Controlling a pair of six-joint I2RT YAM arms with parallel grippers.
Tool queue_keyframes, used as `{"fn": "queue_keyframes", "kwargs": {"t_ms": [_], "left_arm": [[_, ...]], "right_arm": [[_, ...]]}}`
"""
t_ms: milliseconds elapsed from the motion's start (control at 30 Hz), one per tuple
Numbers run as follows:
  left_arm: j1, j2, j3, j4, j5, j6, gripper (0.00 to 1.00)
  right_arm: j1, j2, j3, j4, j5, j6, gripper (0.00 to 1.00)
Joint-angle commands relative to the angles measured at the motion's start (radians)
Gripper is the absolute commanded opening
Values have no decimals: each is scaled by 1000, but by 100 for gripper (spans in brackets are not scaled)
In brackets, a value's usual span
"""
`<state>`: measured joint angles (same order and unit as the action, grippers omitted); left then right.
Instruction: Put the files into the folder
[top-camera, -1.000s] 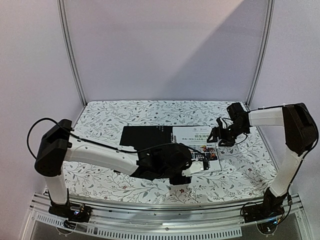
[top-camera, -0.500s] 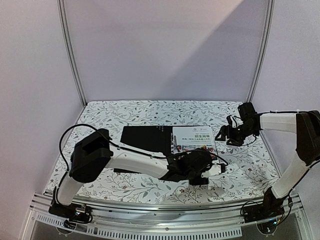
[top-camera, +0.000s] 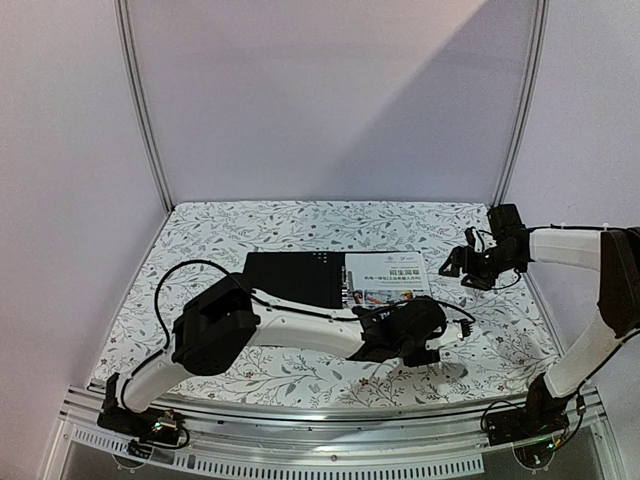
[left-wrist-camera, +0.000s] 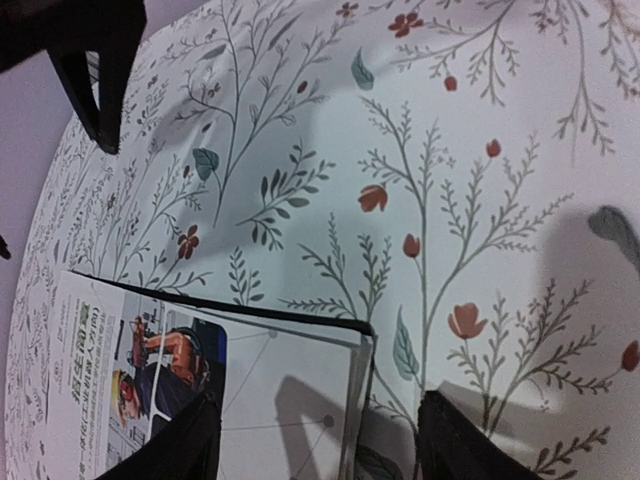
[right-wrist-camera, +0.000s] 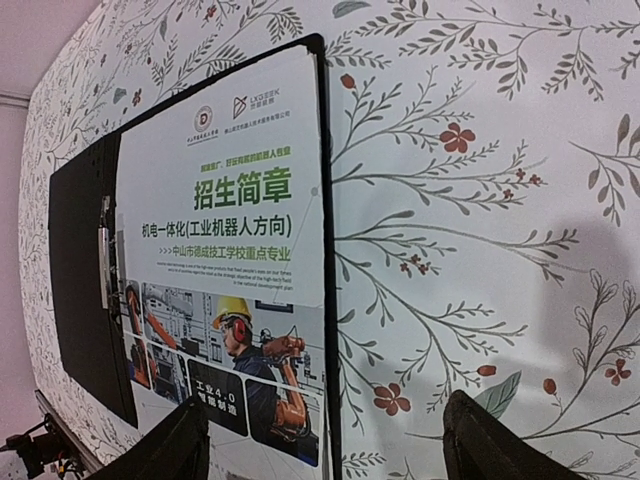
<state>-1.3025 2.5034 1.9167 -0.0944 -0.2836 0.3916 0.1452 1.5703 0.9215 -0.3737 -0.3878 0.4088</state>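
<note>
The folder (top-camera: 290, 277) lies open on the floral table, black inside up. The files (top-camera: 388, 280) lie stacked on its right half, the colourful brochure sheet on top; they also show in the right wrist view (right-wrist-camera: 225, 250) and the left wrist view (left-wrist-camera: 250, 400). My left gripper (top-camera: 432, 345) is open and empty, low over the near right corner of the folder (left-wrist-camera: 365, 328), one finger over the sheet, the other over the cloth. My right gripper (top-camera: 452, 264) is open and empty, just right of the folder's right edge (right-wrist-camera: 326, 300).
The floral cloth (top-camera: 220, 235) covers the table. Metal frame posts (top-camera: 142, 110) stand at the back corners. The left arm (top-camera: 290, 330) stretches across the front of the table toward the right.
The left arm has reached further right, its gripper moving from over the brochure's near edge to the folder's near right corner. The right gripper has drawn back to the right, away from the files.
</note>
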Motion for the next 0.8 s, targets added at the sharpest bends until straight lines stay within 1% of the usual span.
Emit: {"fn": "queue_keyframes", "kwargs": {"t_ms": [0,133,300,467,767], "left_arm": [[-12,36,12,-24,-9,-7,68],[-1,53,19,-15,-29,-9,68],[21,89,67,-23,-79,-50,68],[42,96,91,-35,-63,-100,68],[49,77,88,-35,-51,-116,68]], "right_arm": [[-8,-28,-4,10,-2,9,79],[-10,-27,-7,14,-5,13,79],[-12,-30,-6,11,-5,15,79],[-12,-30,-12,15,-15,15,79],[-13,-24,-16,22,-23,19,79]]}}
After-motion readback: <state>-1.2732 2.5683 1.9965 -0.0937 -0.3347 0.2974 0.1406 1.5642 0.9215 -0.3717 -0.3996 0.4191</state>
